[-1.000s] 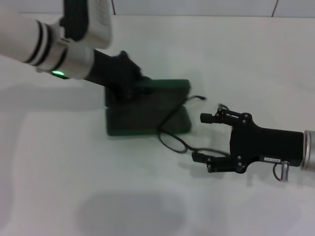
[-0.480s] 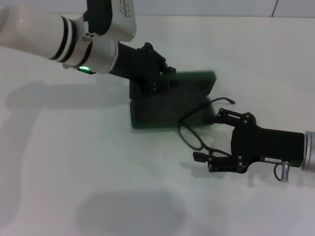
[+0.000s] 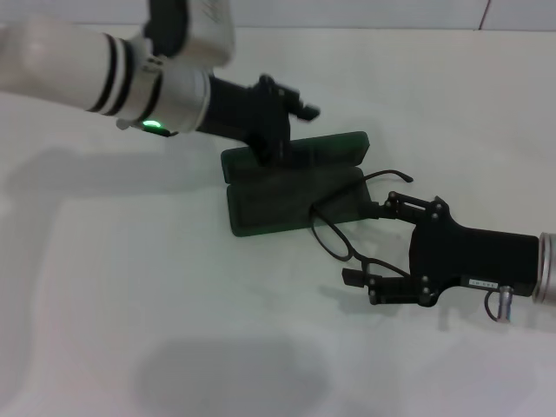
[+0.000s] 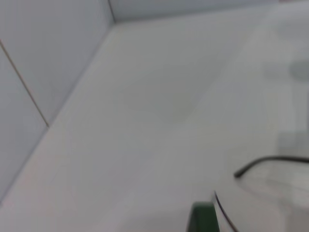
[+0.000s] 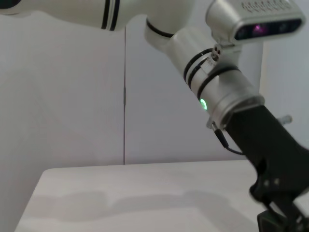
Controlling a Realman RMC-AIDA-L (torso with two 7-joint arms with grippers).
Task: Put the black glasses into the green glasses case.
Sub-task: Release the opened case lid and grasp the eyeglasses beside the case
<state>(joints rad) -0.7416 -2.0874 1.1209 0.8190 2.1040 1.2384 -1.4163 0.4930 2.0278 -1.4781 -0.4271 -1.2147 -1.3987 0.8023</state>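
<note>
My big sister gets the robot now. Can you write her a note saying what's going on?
Left gripper: at the far lid edge of the green glasses case; it's opening.
Right gripper: open around one end of the black glasses, not clamped.
The case lies open on the table. The glasses lie half over its near right corner, one temple arm across the lining.
Done: case opened.
Left: grip the glasses, set them fully inside.

A white arm [image 5: 193, 53] with black bands reaches down across a pale wall [image 5: 72, 96], a green light [image 5: 203, 104] glowing on its wrist. Its black end, the left gripper [image 5: 277, 193], runs off the frame's edge over the white table [image 5: 120, 203]; the fingertips are out of frame.
</note>
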